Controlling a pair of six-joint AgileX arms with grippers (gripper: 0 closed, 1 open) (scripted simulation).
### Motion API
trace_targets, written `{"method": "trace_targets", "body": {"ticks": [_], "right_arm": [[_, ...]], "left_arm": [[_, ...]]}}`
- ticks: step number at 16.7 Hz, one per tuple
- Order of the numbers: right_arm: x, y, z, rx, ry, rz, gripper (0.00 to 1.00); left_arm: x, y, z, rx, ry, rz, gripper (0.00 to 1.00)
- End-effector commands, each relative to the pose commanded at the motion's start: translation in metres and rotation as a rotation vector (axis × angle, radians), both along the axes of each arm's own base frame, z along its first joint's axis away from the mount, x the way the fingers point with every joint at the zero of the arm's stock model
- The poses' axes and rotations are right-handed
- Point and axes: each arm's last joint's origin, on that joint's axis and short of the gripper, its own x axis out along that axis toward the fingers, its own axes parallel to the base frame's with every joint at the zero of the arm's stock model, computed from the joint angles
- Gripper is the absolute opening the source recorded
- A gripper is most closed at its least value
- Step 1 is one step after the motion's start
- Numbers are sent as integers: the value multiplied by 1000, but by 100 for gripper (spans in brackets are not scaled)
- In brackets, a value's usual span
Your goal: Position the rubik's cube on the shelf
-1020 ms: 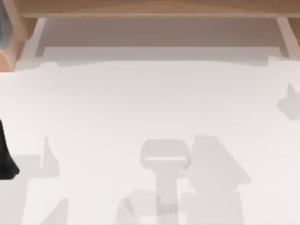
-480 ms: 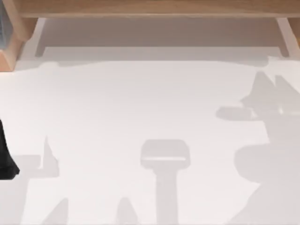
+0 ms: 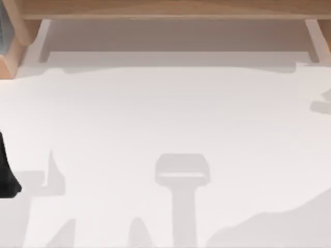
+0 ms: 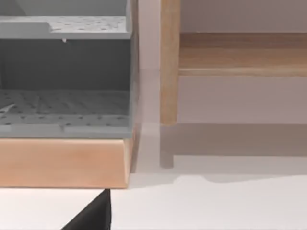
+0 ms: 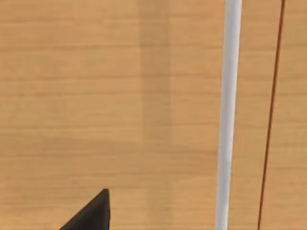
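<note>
Overhead, the long light-brown wooden shelf (image 3: 165,9) spanned the white table's (image 3: 165,119) far edge, the left arm (image 3: 6,173) parked well before it, grip state indiscernible.

One shelf (image 3: 165,9), far edge, two side supports. One table (image 3: 165,119). One grey rack (image 4: 64,72), two tiers, on one wooden base (image 4: 62,163), far left. One left arm (image 3: 6,173), left edge. No cube countable.

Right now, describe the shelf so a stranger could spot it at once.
Follow the white table to the top view's upper edge. The shelf is the long light-brown board raised on wooden side supports. Unlike the grey perforated rack at its left end, it is all wood.
</note>
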Motion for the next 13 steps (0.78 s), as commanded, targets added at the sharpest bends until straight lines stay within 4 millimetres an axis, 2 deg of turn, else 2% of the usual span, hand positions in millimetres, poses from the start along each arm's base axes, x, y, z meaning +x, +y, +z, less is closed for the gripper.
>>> {"method": "trace_targets", "body": {"ticks": [2,8,13], "right_arm": [[2,-4,-7,-27,-5,-1,100],[3,-2,-7,-25,-2,2,100],[21,-4,-6,-27,-5,-1,100]], "left_arm": [[0,0,0,0,0,0,100],[0,0,0,0,0,0,100],[0,0,0,0,0,0,100]]}}
